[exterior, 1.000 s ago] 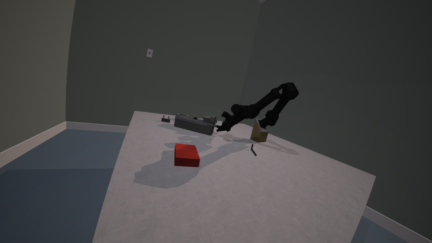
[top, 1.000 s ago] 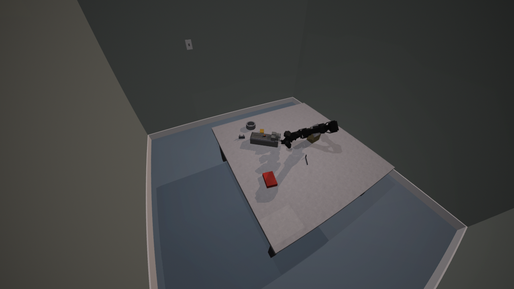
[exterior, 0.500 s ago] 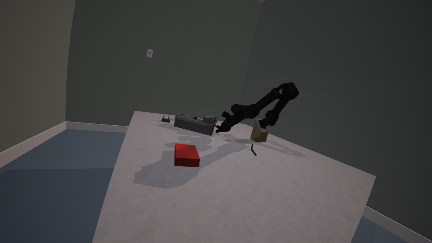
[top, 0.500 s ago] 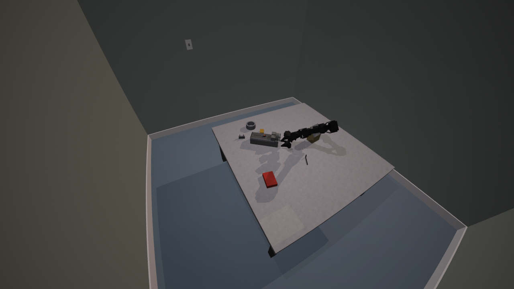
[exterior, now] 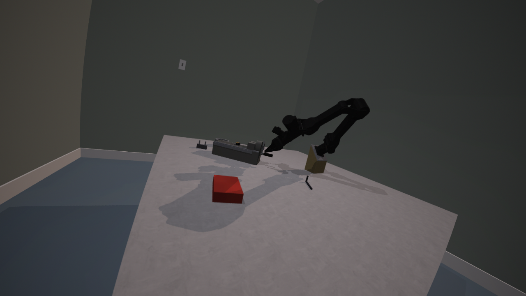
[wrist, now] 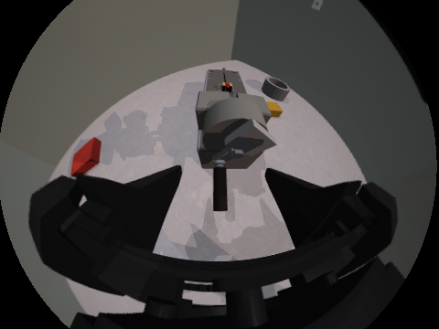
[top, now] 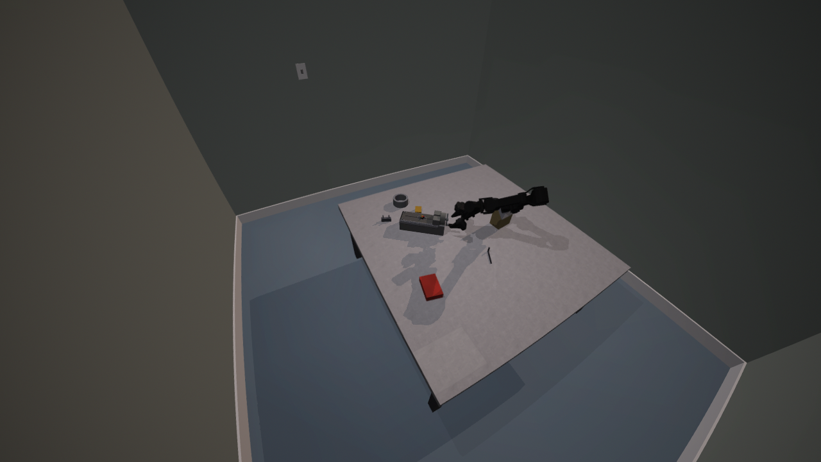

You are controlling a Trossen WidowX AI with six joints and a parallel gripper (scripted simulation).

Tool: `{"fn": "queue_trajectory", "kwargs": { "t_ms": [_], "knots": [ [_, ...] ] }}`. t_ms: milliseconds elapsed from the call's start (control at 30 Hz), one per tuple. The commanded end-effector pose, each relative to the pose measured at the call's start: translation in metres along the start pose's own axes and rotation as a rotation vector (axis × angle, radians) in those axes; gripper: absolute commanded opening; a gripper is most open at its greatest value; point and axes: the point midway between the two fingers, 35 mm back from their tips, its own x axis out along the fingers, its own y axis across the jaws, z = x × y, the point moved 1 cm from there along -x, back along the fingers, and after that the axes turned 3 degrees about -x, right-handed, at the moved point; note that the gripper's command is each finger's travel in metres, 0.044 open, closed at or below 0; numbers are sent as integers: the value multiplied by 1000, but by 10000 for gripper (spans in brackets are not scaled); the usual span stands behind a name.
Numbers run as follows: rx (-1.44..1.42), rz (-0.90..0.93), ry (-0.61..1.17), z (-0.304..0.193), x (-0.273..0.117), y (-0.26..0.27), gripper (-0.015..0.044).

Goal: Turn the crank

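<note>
The grey crank machine (top: 421,226) (exterior: 234,152) (wrist: 235,110) stands on the table. Its dark crank handle (wrist: 219,189) (exterior: 268,155) sticks out toward me, low on the crank disc. My gripper (top: 452,219) (exterior: 265,151) (wrist: 225,171) is wide open, with its fingers on either side of the handle in the wrist view. Nothing is between them in a grip; the handle stands free with a gap on both sides. The red pointer (wrist: 228,86) shows between the two small brass marks on the slide top. It looks about level with them, but is too small to judge exactly.
A red block (top: 431,286) (exterior: 227,189) (wrist: 87,156) lies on the table. A grey ring (top: 400,203) (wrist: 272,92) and a yellow block (top: 418,208) (wrist: 275,109) are beside the machine. A two-pin piece (top: 385,219) (exterior: 201,146) stands beyond it. A black bent key (top: 490,256) (exterior: 308,184) lies near the arm's base.
</note>
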Motion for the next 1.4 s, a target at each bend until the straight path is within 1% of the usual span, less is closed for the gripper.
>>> {"fn": "queue_trajectory", "kwargs": {
  "t_ms": [0,333,433,900,1367],
  "knots": [
    [-7,7,-6,18,-11,3,440],
    [-1,-1,-9,76,-74,-5,440],
    [-1,0,-9,80,-79,-6,440],
    [-85,111,-6,135,-37,-14,440],
    [-176,231,-23,181,16,-41,440]
  ]
}}
